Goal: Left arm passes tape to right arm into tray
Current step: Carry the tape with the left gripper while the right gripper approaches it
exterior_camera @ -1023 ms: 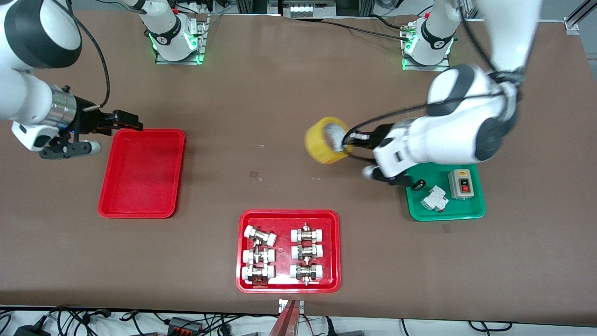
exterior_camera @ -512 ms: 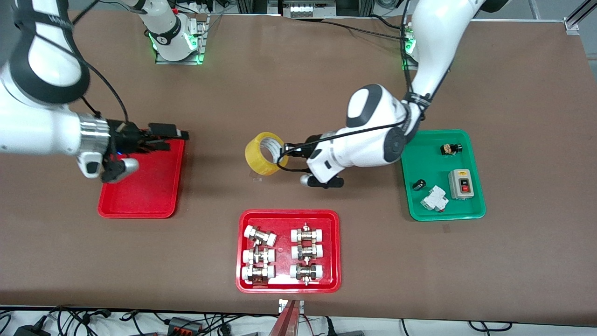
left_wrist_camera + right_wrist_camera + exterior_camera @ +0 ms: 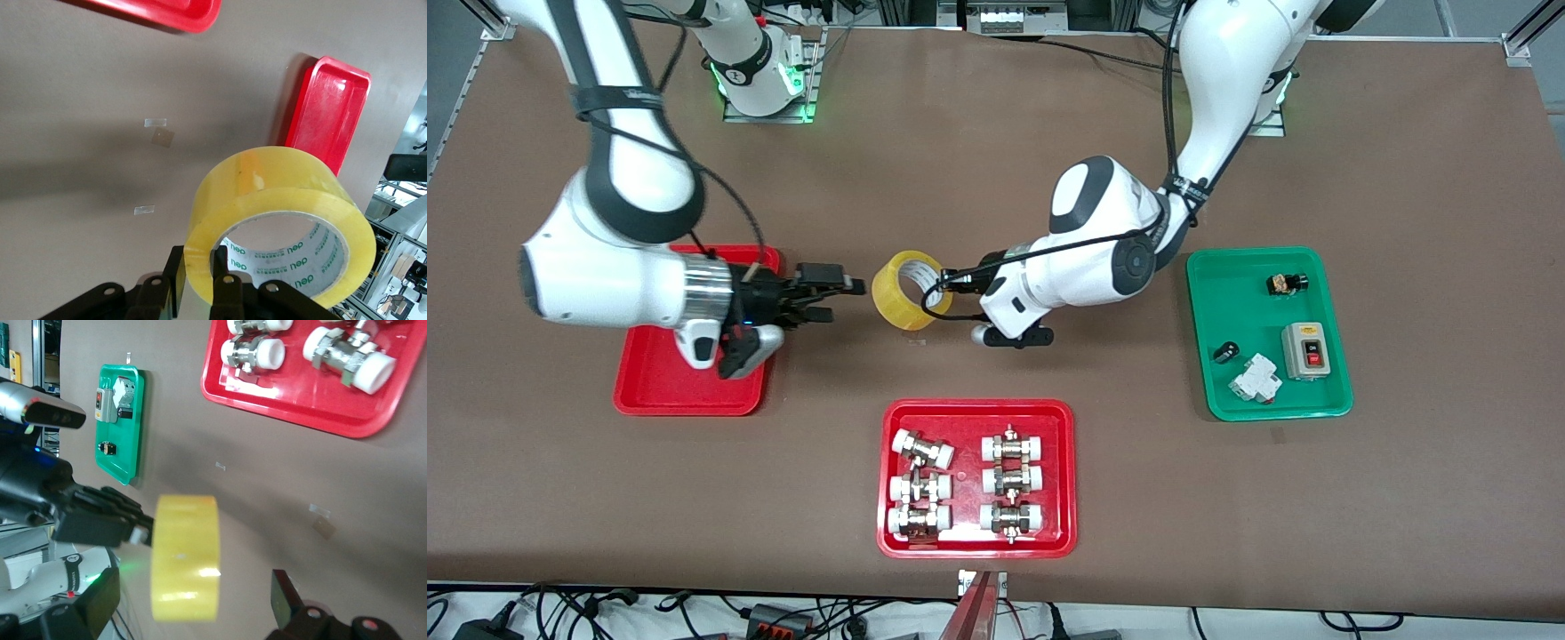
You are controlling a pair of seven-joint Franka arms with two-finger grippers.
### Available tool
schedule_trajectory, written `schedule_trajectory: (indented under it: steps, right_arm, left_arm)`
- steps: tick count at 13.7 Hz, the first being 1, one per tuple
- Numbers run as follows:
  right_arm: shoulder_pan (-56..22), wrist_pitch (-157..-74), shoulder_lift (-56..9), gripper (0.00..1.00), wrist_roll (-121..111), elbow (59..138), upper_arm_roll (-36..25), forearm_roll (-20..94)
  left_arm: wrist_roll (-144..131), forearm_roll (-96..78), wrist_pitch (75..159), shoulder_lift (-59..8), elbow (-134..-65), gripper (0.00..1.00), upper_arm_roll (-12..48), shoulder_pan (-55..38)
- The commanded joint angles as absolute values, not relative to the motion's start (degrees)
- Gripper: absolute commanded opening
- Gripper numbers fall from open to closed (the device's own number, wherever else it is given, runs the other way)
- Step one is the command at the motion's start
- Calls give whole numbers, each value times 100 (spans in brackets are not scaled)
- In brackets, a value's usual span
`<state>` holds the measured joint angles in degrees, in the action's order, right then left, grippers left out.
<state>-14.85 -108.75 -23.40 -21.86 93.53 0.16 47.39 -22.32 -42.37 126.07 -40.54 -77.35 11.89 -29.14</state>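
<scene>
Front view shows you mid-handover: the left gripper (image 3: 947, 286) is clamped on the wall of the tape (image 3: 907, 290), holding the roll in the air above the bare table between the two red trays. The right gripper (image 3: 838, 299) faces it with its fingers spread wide and empty, just short of the roll. Next, I judge, you bring those open fingers around the tape's rim before the left one lets go; the tray (image 3: 660, 393) waits under the right arm.
</scene>
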Motion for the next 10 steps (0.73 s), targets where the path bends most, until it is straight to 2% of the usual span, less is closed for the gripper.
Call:
schedule_trajectory:
  steps: [1, 10]
  right_arm:
    - [-1573, -10960, -2504, 100, -2312, 9229, -9, 4913]
    - [-1740, -10942, -2680, 100, -2496, 9237, -9, 4939]
  left_arm:
    - [-2442, -4351, 12909, -4148, -7497, 1, 1151, -2988]
    - [-2505, -4298, 13008, -4192, -7488, 1, 1125, -3059]
